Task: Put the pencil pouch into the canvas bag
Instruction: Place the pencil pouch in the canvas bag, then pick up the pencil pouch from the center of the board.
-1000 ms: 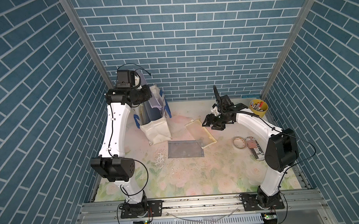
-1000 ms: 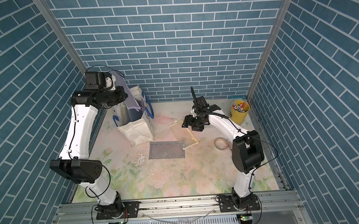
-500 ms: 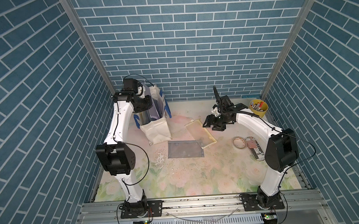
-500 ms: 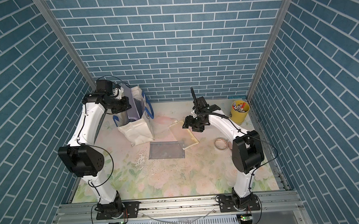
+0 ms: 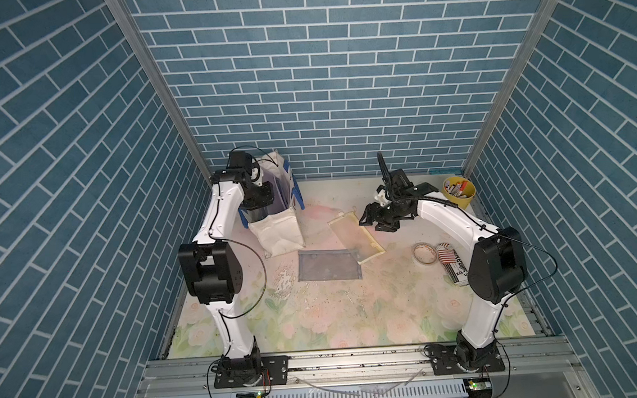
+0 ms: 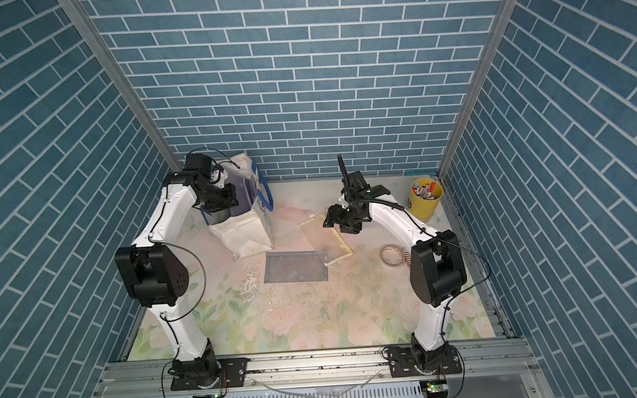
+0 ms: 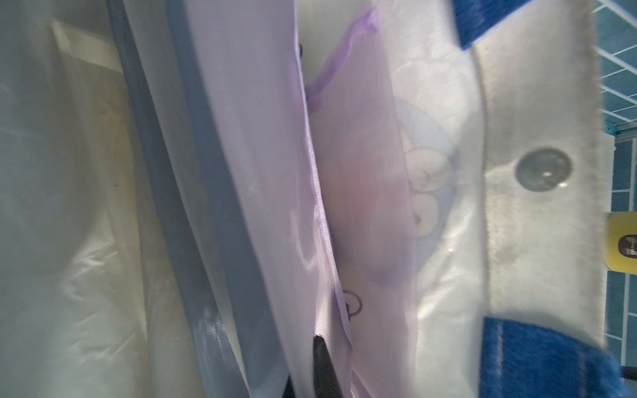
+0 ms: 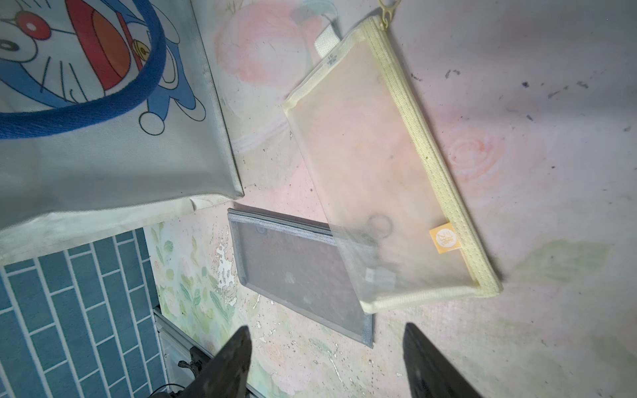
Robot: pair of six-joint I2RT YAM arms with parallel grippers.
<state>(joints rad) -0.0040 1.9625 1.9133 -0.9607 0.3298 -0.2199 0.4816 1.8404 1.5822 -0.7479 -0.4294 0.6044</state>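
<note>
Clamping lilac pouch [image 7: 262, 172] in canvas bag [image 7: 537, 120], wrist view

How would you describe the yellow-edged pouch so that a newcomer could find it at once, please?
Find the white canvas bag with blue handles at the back of the table. Beside it, toward the right gripper, two flat mesh pouches overlap at a corner. The yellow-trimmed pouch is the paler one, lying over the grey pouch.

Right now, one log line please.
left gripper: shut on purple pouch, inside canvas bag | right gripper: open, near yellow pouch | grey pouch: on table
</note>
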